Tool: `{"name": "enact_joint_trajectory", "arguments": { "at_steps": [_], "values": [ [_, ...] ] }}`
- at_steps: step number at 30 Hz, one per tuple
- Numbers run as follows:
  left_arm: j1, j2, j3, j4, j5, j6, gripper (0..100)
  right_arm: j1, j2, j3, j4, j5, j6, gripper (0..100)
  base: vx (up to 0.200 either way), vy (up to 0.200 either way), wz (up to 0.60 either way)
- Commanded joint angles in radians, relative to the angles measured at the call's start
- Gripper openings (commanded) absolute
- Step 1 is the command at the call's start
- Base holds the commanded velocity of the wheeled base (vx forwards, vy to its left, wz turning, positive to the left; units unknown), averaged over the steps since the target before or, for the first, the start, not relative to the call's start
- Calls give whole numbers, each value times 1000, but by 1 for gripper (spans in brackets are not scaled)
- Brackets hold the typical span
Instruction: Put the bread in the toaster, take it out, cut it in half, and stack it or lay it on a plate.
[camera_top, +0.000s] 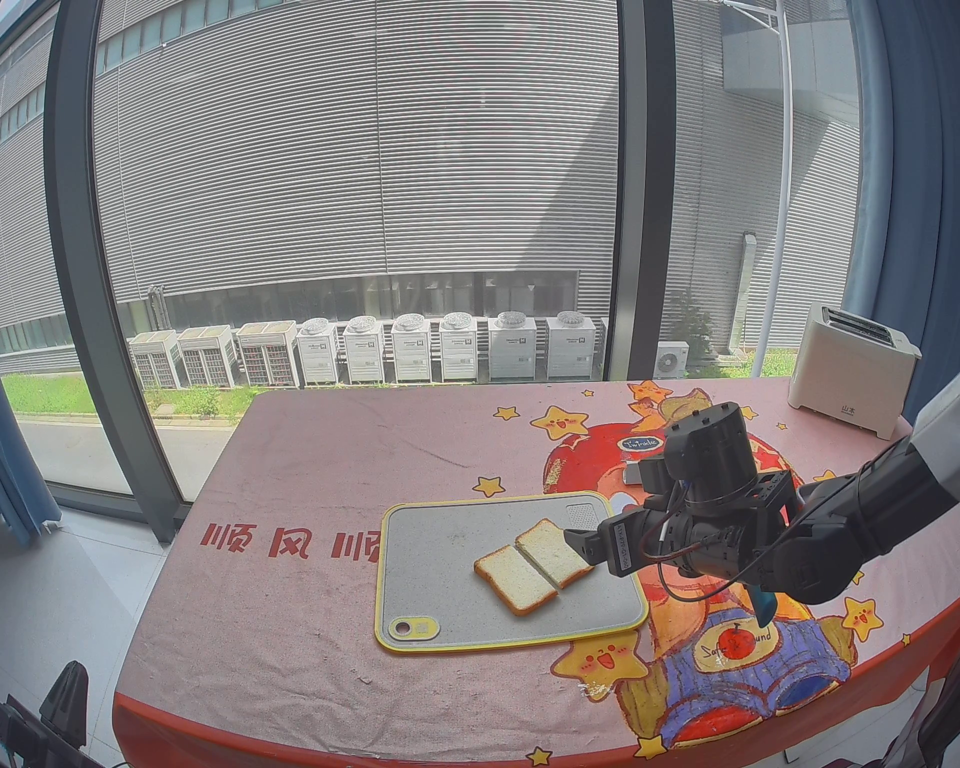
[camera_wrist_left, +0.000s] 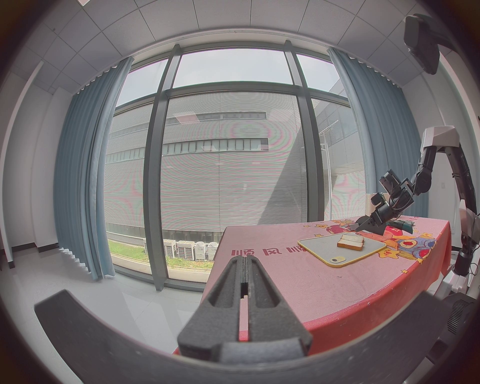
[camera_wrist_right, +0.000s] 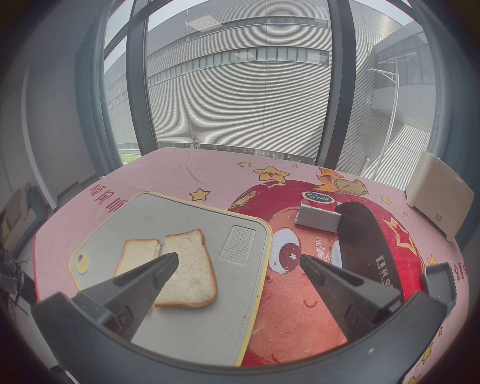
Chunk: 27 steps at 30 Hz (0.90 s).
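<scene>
Two halves of a slice of bread lie side by side on a grey cutting board (camera_top: 435, 560) with a yellow rim. The nearer half (camera_top: 515, 578) (camera_wrist_right: 136, 252) lies just apart from the farther half (camera_top: 553, 552) (camera_wrist_right: 192, 267). My right gripper (camera_top: 585, 545) (camera_wrist_right: 237, 260) is open, low over the board's right edge, and one fingertip (camera_wrist_right: 167, 262) is over the farther half. Nothing is between its fingers. The white toaster (camera_top: 850, 370) (camera_wrist_right: 440, 197) stands at the table's far right corner. My left gripper (camera_wrist_left: 245, 285) is shut and empty, off the table's left side.
A small grey block (camera_wrist_right: 317, 218) and a dark flat object (camera_wrist_right: 367, 245) lie on the tablecloth right of the board. A teal object (camera_top: 765, 605) shows under my right arm. The table's front edge (camera_top: 400, 745) is close.
</scene>
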<state>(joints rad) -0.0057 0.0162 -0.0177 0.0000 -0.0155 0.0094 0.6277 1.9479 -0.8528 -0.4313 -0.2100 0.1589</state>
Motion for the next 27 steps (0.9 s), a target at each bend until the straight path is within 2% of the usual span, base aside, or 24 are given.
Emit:
{"name": "enact_joint_trajectory", "arguments": {
  "at_steps": [1, 27],
  "values": [
    [0, -16, 18, 0, 0, 0, 0, 0, 25, 1, -4, -3, -1, 100, 0, 0, 0],
    [0, -16, 18, 0, 0, 0, 0, -23, 72, -38, 8, -8, -12, 100, 0, 0, 0]
  ]
}}
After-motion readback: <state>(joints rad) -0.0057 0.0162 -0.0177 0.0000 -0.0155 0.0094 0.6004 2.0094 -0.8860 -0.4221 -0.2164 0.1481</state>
